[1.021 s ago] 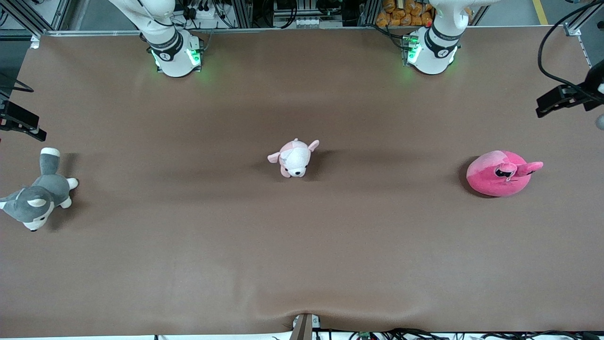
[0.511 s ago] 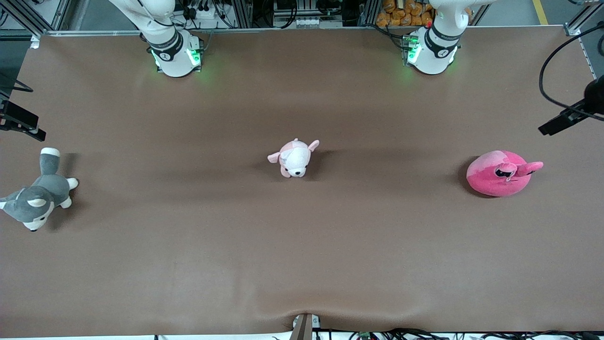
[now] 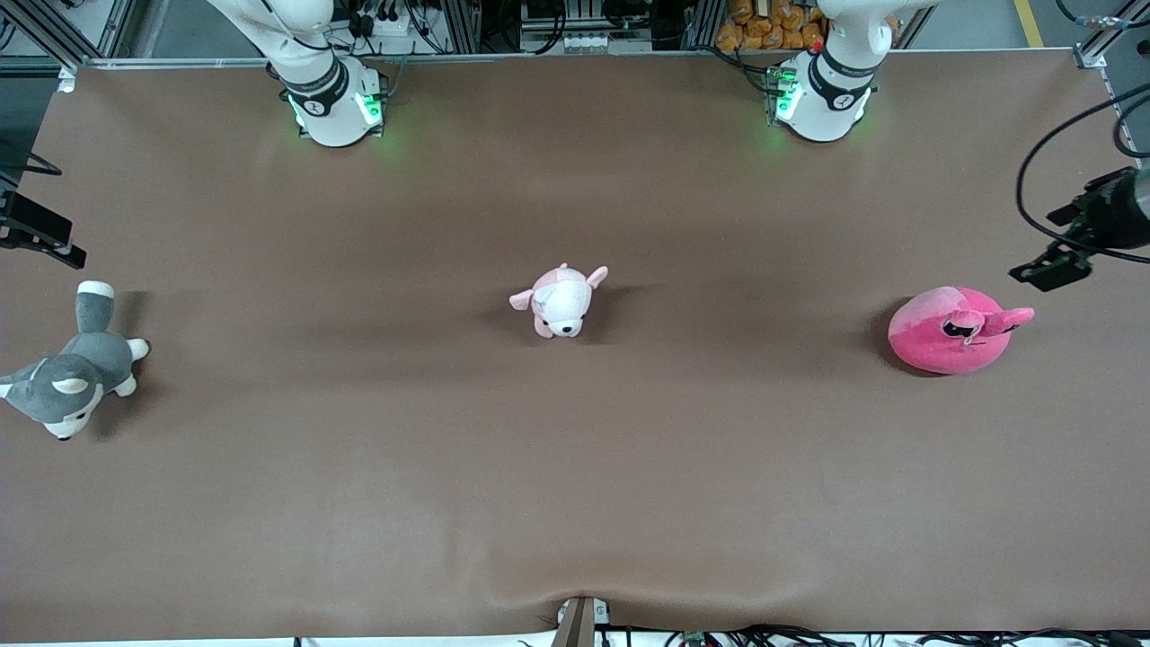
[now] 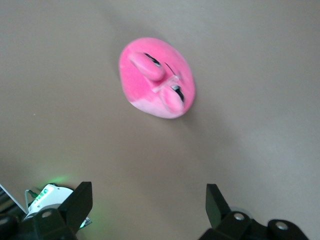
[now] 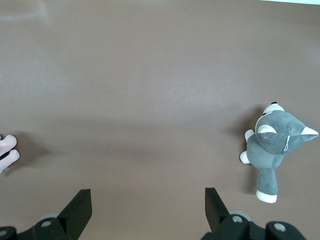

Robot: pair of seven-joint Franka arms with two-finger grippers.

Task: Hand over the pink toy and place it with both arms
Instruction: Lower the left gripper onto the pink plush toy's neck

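pink toy (image 3: 952, 330) lies on table (image 3: 575, 467)

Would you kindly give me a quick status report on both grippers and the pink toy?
Left gripper open, above pink toy. Right gripper open, empty, over bare table near grey husky. Toy untouched; nothing in the way.

Left arm's black two-finger gripper (image 3: 1042, 272): partly past front view's edge, fingers, much of body and cable visible. Right arm's black gripper (image 3: 40, 238): cut off at front view's edge (fingertips not separable there). Grey-and-white plush husky (image 3: 67, 377): ear clipped by same edge. Small pale pink-and-white plush dog (image 5: 6, 152): only paws inside right wrist view.
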